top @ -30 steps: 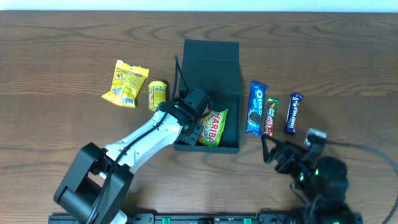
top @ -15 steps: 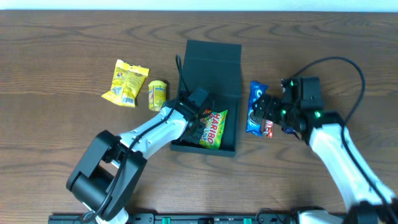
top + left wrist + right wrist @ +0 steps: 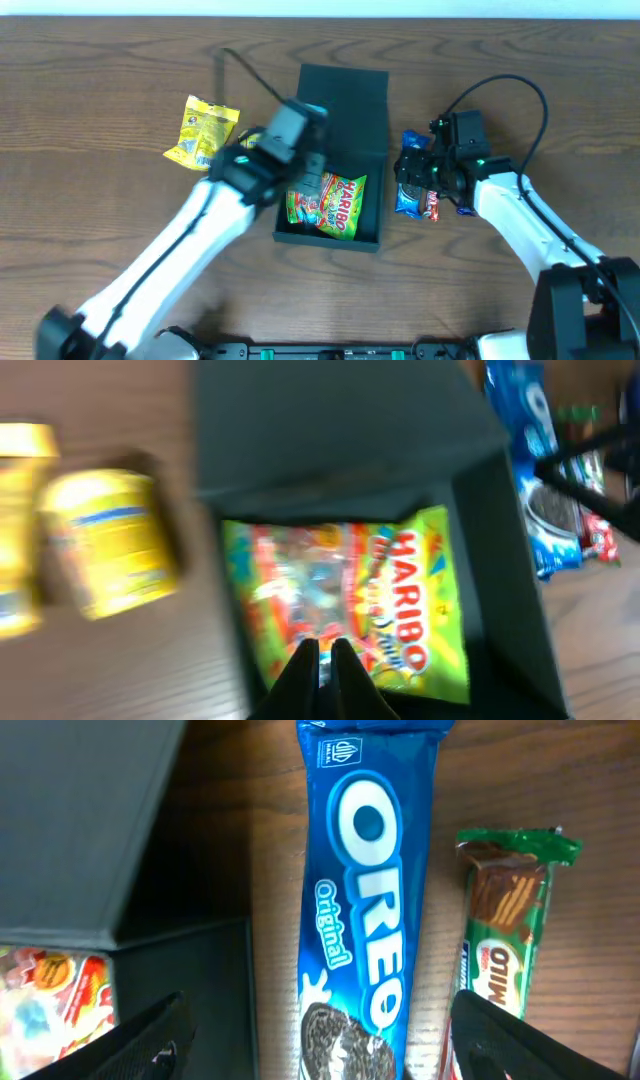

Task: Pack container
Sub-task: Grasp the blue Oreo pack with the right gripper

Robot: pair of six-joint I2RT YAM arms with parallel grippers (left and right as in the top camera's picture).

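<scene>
Yellow packet (image 3: 205,132): loose on desk (image 3: 100,80), far left, well apart from container.
Left fingers (image 3: 303,670): closed together, holding nothing, hovering over Haribo bag (image 3: 350,600).
Container (image 3: 340,110): desk centre, lid flap folded back; Haribo bag lies inside, filling most of the floor.
Oreo pack (image 3: 365,890): on desk, just right of container wall.
Right fingers (image 3: 140,1045): spread wide, empty, straddling Oreo pack.
Step, as judged: picking Oreo pack. Next move: descend, close across its width, lift clear over the right wall.
Green bar (image 3: 505,940): close alongside; little room there.
</scene>
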